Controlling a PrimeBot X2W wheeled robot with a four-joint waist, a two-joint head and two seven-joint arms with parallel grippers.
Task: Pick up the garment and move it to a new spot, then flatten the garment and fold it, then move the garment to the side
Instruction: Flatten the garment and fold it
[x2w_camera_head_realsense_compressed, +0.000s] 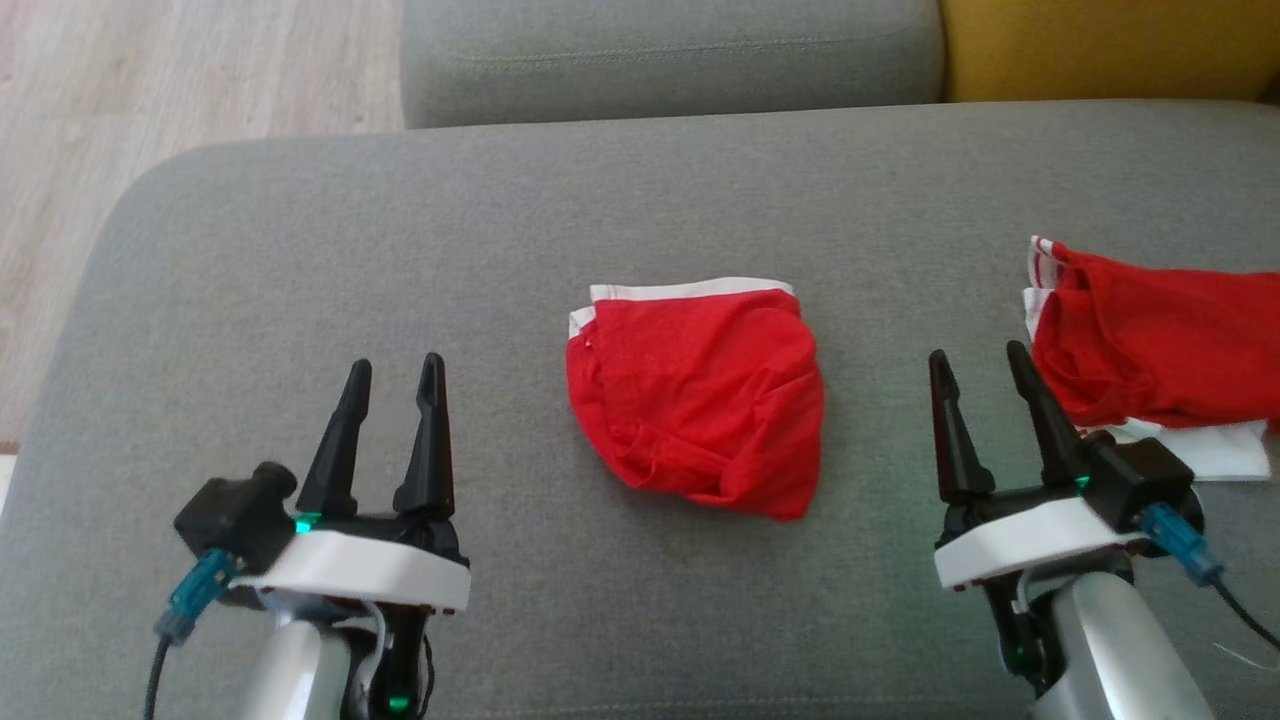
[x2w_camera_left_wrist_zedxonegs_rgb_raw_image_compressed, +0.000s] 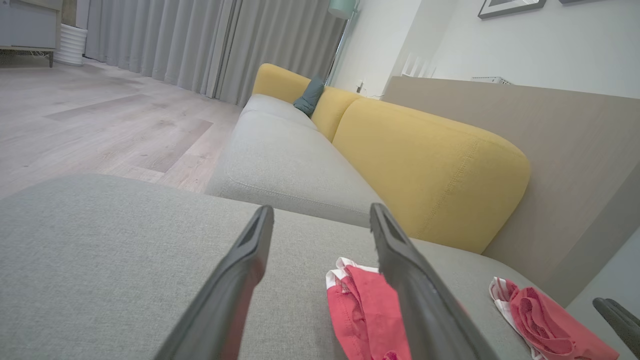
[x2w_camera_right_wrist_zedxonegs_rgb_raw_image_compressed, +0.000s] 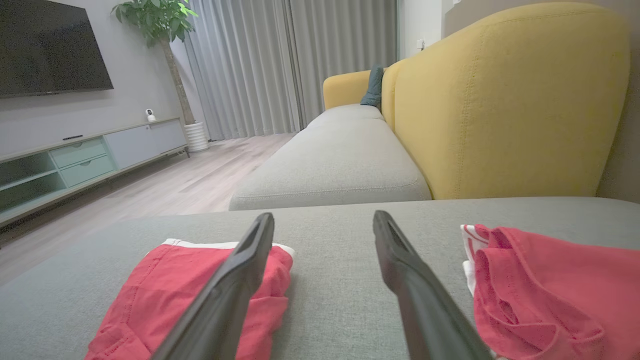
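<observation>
A red garment with a white waistband lies folded into a compact bundle in the middle of the grey cushion, between my two arms. It shows in the left wrist view and in the right wrist view. My left gripper rests open to its left, fingers apart and holding nothing. To the garment's right, my right gripper is open as well and also holds nothing.
A second red and white garment lies bunched at the right edge, just beyond my right gripper; it also shows as a red heap. A yellow backrest stands behind. Wooden floor lies past the cushion's left edge.
</observation>
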